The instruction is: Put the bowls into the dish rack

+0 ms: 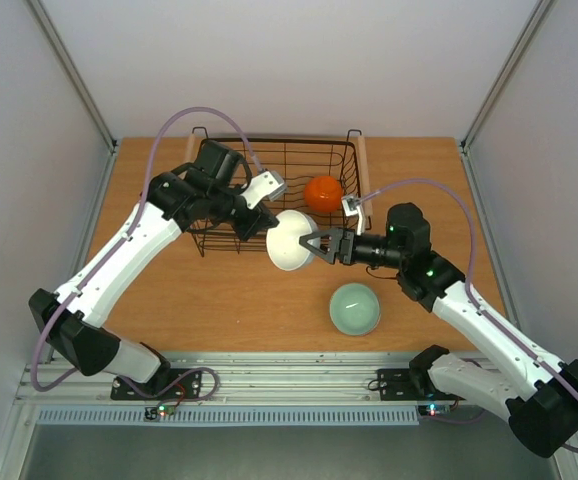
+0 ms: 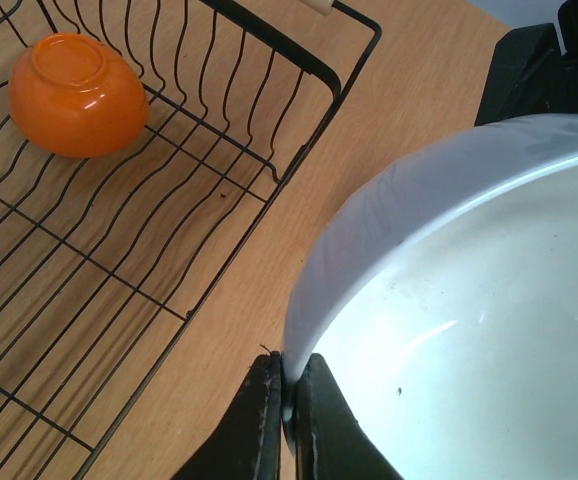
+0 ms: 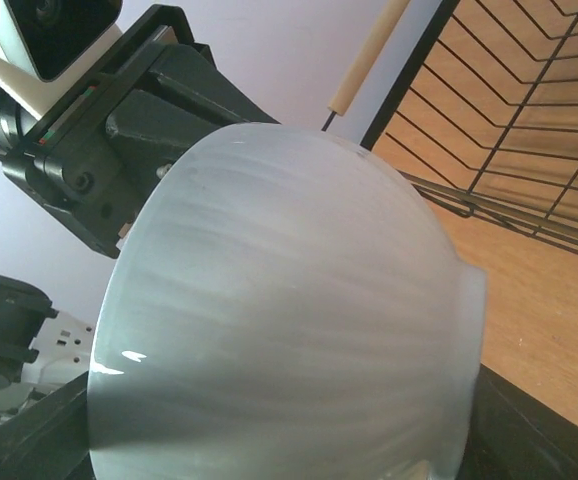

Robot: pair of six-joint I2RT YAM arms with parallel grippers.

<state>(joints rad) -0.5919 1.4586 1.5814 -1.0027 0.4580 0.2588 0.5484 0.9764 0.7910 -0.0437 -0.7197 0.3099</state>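
Note:
My left gripper (image 1: 267, 228) (image 2: 289, 400) is shut on the rim of the white bowl (image 1: 289, 242) (image 2: 469, 300) and holds it tilted above the table, just in front of the dish rack (image 1: 269, 142) (image 2: 299, 62). My right gripper (image 1: 312, 246) (image 3: 289, 445) is closed, its fingers pressed on either side of the same bowl's outer wall (image 3: 289, 320). An orange bowl (image 1: 323, 193) (image 2: 77, 95) lies upside down inside the rack at its right end. A pale celadon green bowl (image 1: 355, 308) stands upright on the table near the right arm.
The rack's black wire wall (image 3: 509, 120) and a light wooden handle (image 1: 357, 160) (image 3: 369, 60) are just behind the held bowl. The left arm's wrist (image 3: 119, 130) shows close behind the bowl. White walls enclose the wooden table (image 1: 219, 300).

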